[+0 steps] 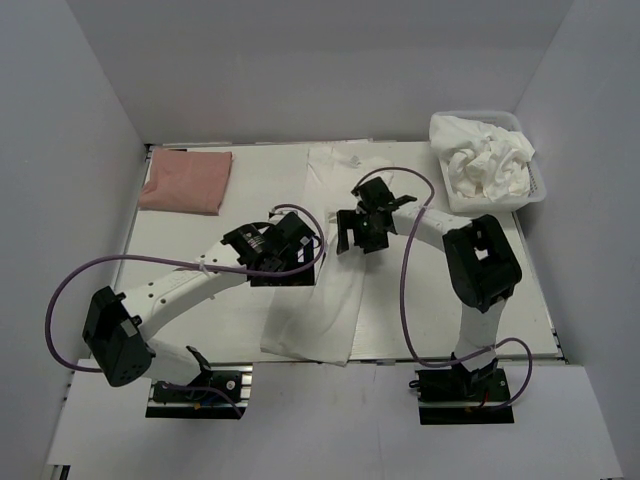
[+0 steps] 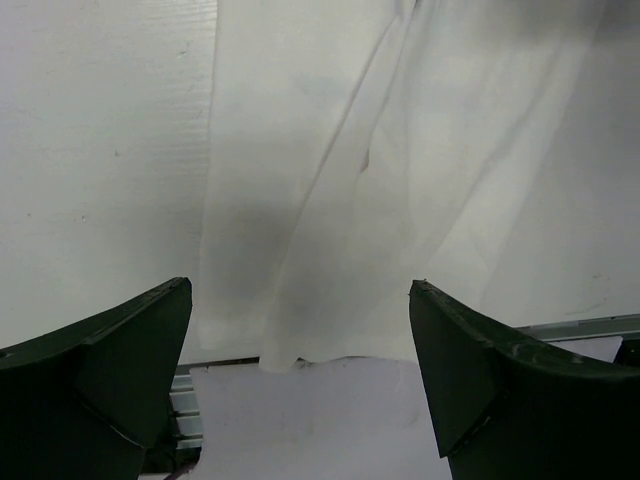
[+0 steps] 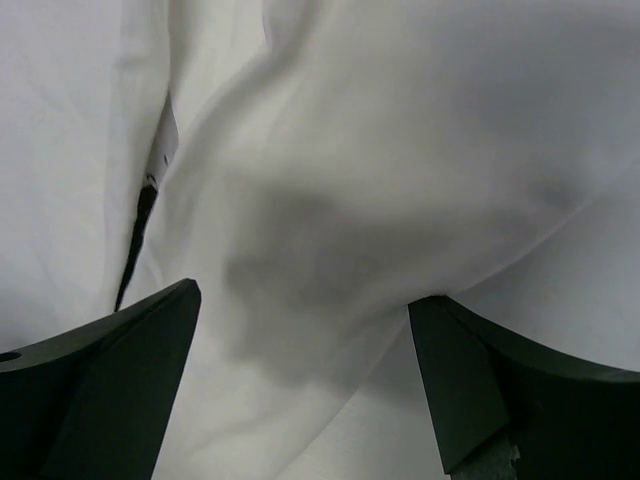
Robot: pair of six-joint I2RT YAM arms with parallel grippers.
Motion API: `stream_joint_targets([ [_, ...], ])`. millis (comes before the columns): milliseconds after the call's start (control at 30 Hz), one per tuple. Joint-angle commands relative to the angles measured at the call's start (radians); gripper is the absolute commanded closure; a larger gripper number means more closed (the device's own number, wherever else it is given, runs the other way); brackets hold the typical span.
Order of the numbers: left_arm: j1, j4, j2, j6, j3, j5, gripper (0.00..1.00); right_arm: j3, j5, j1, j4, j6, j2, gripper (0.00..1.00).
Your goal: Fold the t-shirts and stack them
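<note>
Tabletop (image 1: pixel 250 185) holds a long, creased white t-shirt (image 1: pixel 322 318).

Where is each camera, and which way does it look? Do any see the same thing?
Top: high behind the robot, looking down on the table, white shirt, pink shirt, basket; left arm and right arm show.
Left wrist: on the left arm, looking down at the shirt's near edge; left gripper, open, shows.
Right wrist: on the right arm, close above wrinkled white cloth; right gripper, open, shows.
Shared: all three see the white shirt.
</note>
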Motion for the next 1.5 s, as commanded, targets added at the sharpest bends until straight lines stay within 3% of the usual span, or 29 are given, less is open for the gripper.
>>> stream_joint_targets([
  [0,0.003,0.051,0.002,0.037,0.000,0.015,0.00,0.065,0.017,-0.034,0.034,-0.032,0.116,0.10],
  [200,0.003,0.042,0.113,0.060,0.061,0.026,0.00,0.260,0.006,-0.124,0.004,-0.037,0.259,0.10],
  [400,0.012,0.022,0.179,0.069,0.113,0.017,0.00,0.490,0.061,-0.177,-0.154,-0.063,0.359,0.10],
  [467,0.012,0.022,0.179,0.069,0.113,0.017,0.00,0.464,0.046,-0.178,-0.150,-0.114,0.331,0.10],
  [600,0.021,0.022,0.142,0.043,0.067,0.017,0.00,0.269,0.049,-0.145,-0.110,-0.178,0.114,0.10],
  [733,0.030,-0.031,0.052,-0.059,-0.013,0.003,0.00,0.106,0.121,-0.029,-0.059,-0.171,-0.171,0.10],
  [867,0.062,-0.104,-0.063,-0.209,-0.134,-0.028,0.00,0.036,0.236,0.108,-0.131,-0.152,-0.233,0.10],
  [1000,0.085,-0.225,-0.129,-0.355,-0.200,-0.037,0.00,0.061,0.284,0.275,-0.200,-0.141,-0.155,0.10],
  [1167,0.095,-0.216,-0.279,-0.405,-0.269,-0.009,0.00,0.171,0.348,0.444,-0.251,-0.154,-0.020,0.10],
  [1300,0.095,-0.216,-0.375,-0.425,-0.292,-0.009,0.00,0.210,0.386,0.497,-0.288,-0.118,0.014,0.10],
  [1467,0.095,-0.216,-0.395,-0.425,-0.312,0.000,0.00,0.119,0.501,0.512,-0.320,-0.057,-0.026,0.10],
])
